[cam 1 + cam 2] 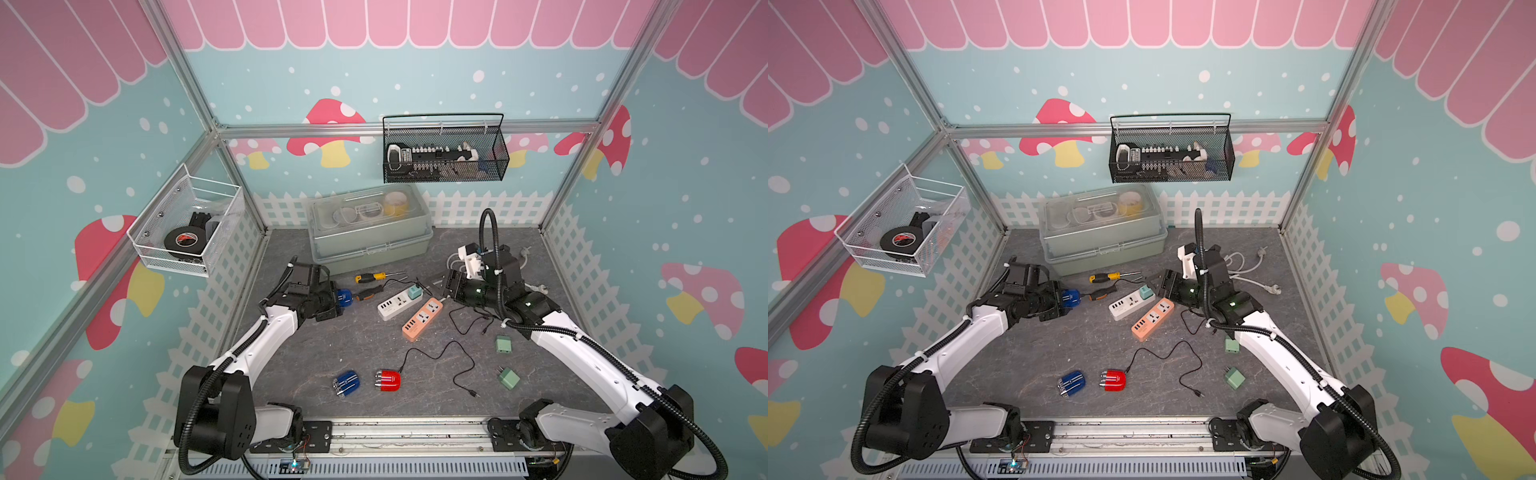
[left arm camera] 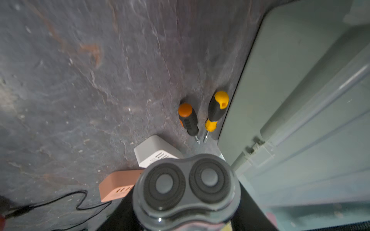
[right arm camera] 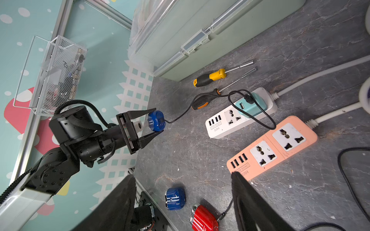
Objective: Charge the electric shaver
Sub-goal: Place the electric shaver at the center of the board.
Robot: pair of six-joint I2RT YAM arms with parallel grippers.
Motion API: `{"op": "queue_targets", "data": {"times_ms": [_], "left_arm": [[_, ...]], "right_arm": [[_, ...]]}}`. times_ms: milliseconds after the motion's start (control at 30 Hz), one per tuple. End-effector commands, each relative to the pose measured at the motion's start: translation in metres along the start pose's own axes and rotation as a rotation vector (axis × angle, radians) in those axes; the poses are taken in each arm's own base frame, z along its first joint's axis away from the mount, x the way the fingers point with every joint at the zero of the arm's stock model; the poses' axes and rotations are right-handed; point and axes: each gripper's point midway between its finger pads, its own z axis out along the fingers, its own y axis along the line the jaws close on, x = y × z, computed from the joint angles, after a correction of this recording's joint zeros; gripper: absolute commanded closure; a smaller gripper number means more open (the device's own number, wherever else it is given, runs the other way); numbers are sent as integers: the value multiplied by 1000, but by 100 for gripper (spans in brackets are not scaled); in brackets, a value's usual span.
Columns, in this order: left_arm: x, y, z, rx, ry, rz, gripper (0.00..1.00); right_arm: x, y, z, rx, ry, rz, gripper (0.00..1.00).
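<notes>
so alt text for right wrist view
Jaws of the left arm grip a blue shaver; a black cable links it to a teal adapter in the white power strip. Nearby: an orange strip, two screwdrivers, two more shavers.

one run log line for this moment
left gripper: shut on blue shaver | cable: shaver to teal adapter on white power strip | right gripper: open, empty

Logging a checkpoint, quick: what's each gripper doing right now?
Left gripper: shut on the blue shaver.
Right gripper: open, empty.
</notes>
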Motion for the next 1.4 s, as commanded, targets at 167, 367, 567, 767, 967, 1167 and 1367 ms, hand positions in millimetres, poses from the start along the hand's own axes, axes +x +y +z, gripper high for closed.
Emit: {"op": "queue_targets", "data": {"times_ms": [167, 367, 567, 767, 967, 1167, 1367], "left_arm": [[-19, -42, 42, 128, -66, 0, 100], [-35, -56, 64, 185, -145, -49, 100], [-47, -36, 76, 95, -233, -42, 100], [-48, -9, 78, -93, -300, -48, 93], [-46, 23, 74, -313, -338, -80, 90], [-54, 34, 84, -367, -386, -69, 73], [-56, 27, 89, -345, -380, -42, 52]], "right_arm": [[-2, 14, 1, -57, 21, -37, 26], [0, 17, -1, -74, 28, -34, 26], [1, 13, -3, -63, 20, -25, 26], [1, 10, -3, -51, 7, -14, 26], [0, 8, -6, -37, -8, -15, 26], [-2, 7, -9, -26, -23, -19, 26], [0, 1, -13, 6, -27, -23, 26]]}}
